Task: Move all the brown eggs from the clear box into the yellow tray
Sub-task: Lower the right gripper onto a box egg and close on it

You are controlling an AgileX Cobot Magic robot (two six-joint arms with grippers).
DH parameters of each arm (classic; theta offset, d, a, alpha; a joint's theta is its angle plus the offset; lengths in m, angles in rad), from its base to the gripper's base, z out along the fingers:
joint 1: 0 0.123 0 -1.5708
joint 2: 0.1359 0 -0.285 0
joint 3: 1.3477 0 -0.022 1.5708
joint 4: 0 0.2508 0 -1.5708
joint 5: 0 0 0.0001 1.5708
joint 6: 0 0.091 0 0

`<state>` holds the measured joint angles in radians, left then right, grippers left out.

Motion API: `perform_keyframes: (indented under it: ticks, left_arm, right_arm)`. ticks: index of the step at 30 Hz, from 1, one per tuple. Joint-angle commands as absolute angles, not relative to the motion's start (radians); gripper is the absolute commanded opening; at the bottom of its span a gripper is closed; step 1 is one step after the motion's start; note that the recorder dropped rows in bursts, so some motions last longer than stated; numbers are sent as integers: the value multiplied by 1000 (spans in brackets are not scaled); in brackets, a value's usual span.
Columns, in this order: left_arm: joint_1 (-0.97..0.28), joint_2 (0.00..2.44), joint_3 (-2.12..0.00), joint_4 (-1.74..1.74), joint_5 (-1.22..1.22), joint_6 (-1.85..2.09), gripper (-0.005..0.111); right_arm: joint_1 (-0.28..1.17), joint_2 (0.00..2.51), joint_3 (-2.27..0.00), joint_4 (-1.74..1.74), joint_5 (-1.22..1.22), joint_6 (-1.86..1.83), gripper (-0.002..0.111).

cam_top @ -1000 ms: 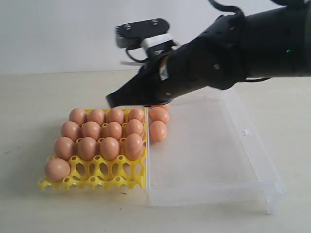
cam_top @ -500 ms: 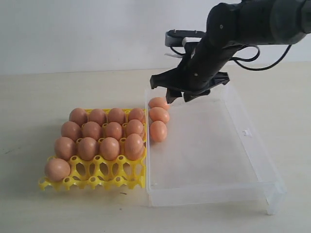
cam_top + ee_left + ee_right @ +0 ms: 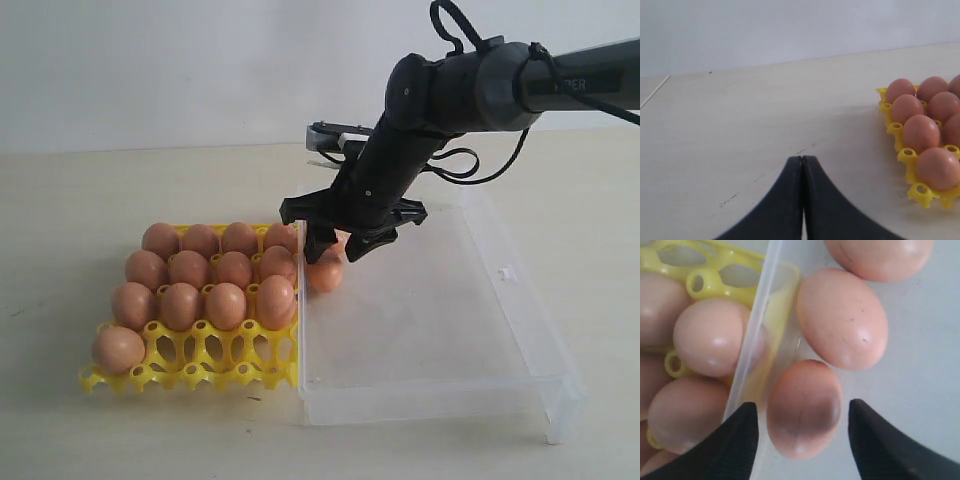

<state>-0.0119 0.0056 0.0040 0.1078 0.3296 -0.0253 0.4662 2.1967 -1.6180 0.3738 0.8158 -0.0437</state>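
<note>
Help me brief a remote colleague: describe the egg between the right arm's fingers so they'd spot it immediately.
Find the clear box beside the yellow tray. Three brown eggs lie in a row along the box wall nearest the tray. Yours is the end egg, the only one flanked by the open right fingers and shadowed.

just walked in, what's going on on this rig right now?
The right hand is open and down inside the clear box, straddling one brown egg by the wall next to the yellow tray. It has not closed on the egg yet. Three eggs lie in the box. Thirteen sit in the tray, with three front cups empty. The left hand is shut over the bare table beside the tray, holding nothing.
</note>
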Motion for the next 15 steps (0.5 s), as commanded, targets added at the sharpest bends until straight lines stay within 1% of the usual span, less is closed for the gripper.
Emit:
perform_keyframes:
  ticks: [1, 15]
  left_arm:
    - [-11, 0, 0, 105, 319, -30, 0]
    - [-11, 0, 0, 105, 319, -30, 0]
  right_arm:
    - [463, 2213, -1626, 390, 793, -63, 59]
    - [463, 2259, -1626, 392, 738, -63, 59]
